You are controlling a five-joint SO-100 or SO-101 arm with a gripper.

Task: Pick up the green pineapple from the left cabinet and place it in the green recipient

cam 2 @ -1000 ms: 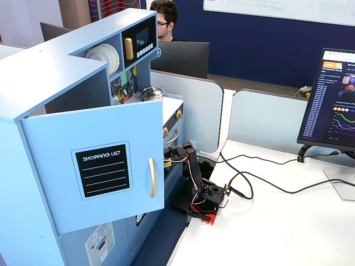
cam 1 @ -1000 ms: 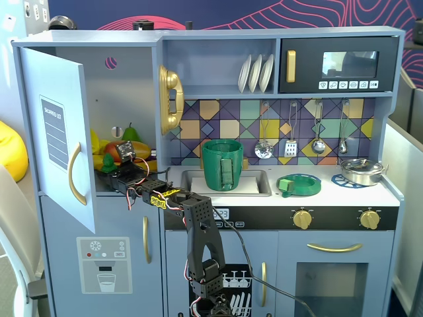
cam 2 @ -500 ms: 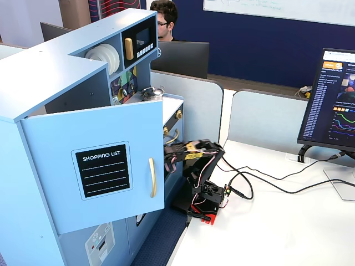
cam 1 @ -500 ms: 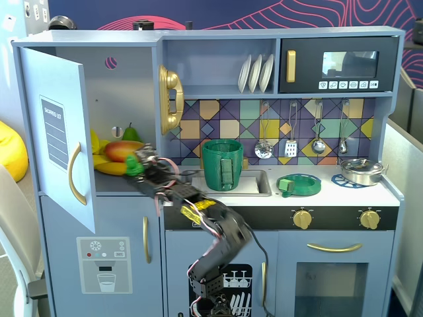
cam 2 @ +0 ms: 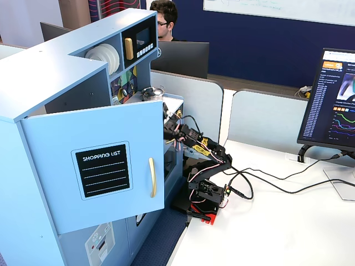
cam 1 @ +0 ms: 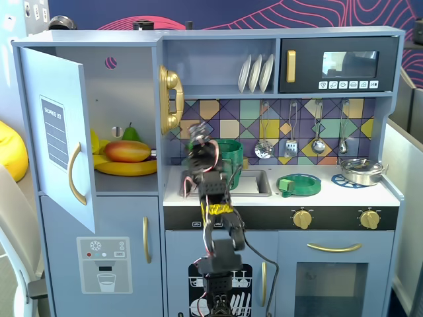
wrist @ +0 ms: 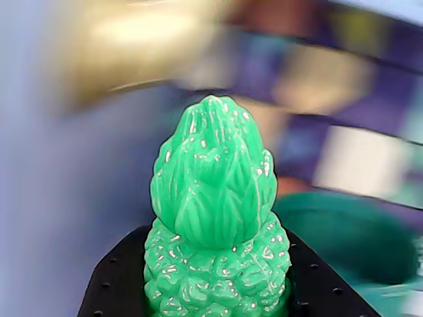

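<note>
The pineapple (wrist: 215, 224), glossy green and bumpy, stands upright with leafy top up. The cabinet (cam 1: 125, 112) stands open, its labelled door (cam 1: 58, 135) swung out. The dark green pot (cam 1: 227, 154) sits in the sink right of the cabinet.

Bright, even light; wrist view's background is motion-blurred.

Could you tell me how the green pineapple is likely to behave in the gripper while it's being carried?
The green pineapple looks like glossy moulded plastic, so probably rigid and light. Its bumpy skin should give the jaws some bite, though the shine suggests it could slip. Taller than it is wide, with a tapering top, it may tip when released.
</note>
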